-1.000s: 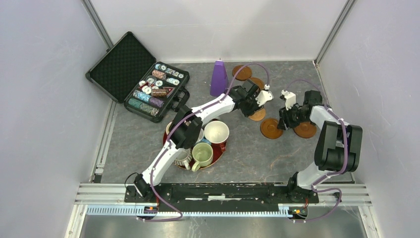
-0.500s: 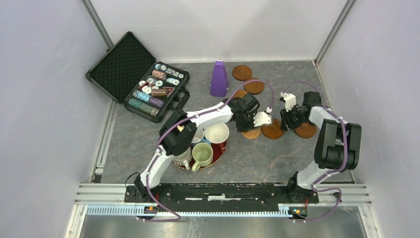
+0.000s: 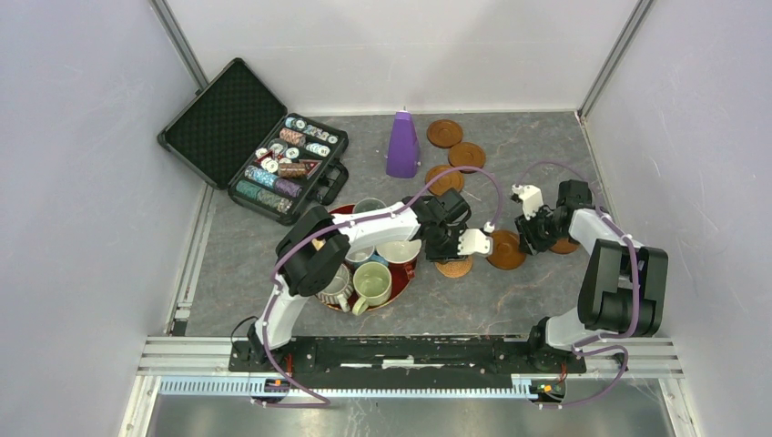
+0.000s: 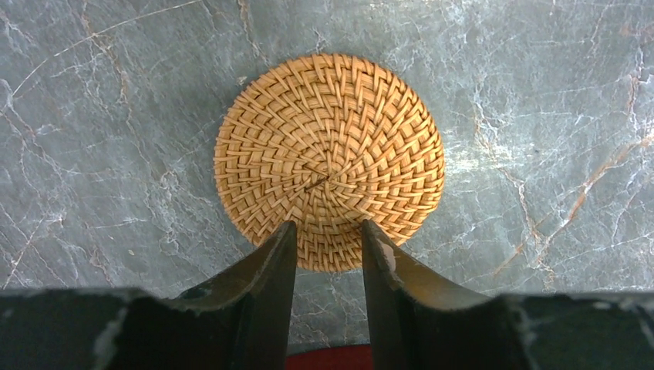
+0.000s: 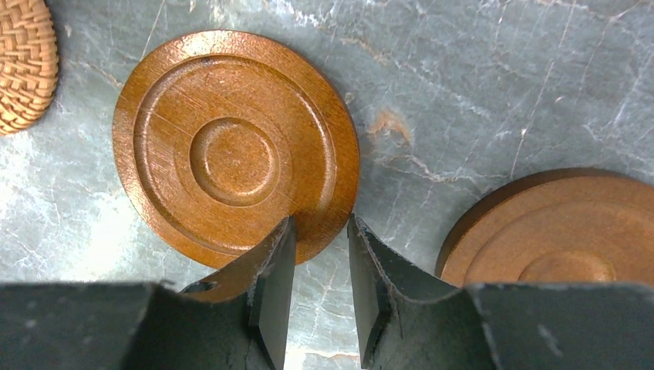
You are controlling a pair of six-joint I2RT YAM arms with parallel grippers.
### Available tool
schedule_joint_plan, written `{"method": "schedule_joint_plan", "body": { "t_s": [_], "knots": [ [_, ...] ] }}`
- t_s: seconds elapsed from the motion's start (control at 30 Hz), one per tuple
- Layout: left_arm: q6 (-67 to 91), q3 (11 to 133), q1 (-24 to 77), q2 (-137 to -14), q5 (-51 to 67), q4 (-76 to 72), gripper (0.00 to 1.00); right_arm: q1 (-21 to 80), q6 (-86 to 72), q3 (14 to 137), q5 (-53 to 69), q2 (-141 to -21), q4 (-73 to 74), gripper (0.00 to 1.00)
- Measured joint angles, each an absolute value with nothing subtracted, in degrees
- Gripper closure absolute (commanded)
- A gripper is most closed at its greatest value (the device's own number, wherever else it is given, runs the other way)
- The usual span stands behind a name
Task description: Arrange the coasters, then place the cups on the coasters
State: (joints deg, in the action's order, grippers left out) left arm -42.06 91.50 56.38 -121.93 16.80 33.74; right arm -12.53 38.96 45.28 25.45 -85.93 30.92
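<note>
Two wrist views show what the overhead hides: the left gripper (image 4: 324, 235), jaws slightly apart, straddles the woven coaster's (image 4: 329, 158) near edge; the right gripper (image 5: 318, 231), equally narrow, straddles a brown coaster's (image 5: 231, 146) rim. The left arm (image 3: 382, 223) stretches over the mugs (image 3: 372, 282) on a red tray (image 3: 407, 271). Grey marbled table (image 3: 255, 264), pale walls (image 3: 391, 55).

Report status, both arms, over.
Left gripper open at woven coaster rim. Right gripper open at brown coaster rim. Cups on red tray. Another brown coaster alongside.
</note>
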Motion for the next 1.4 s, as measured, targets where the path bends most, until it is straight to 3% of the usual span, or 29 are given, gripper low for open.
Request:
{"method": "schedule_joint_plan", "body": {
  "t_s": [0.27,0.47,0.87,1.4],
  "knots": [
    [-38.8,92.7,55.6,-121.9,16.1,33.5,0.30,-12.9,40.1,46.5,27.1,-85.1,36.4,0.50],
    [-34.6,98.5,54.3,-121.8,17.5,34.2,0.21,-15.8,39.9,57.7,29.5,-86.2,37.8,0.51],
    [-25.2,109.2,48.3,-122.4,16.6,34.9,0.18,-23.4,40.5,64.1,21.4,-98.4,37.3,0.54],
    [-22.3,114.8,44.3,-130.0,7.9,34.1,0.19,-28.3,46.9,53.2,17.8,-91.6,39.3,0.54]
  ]
}}
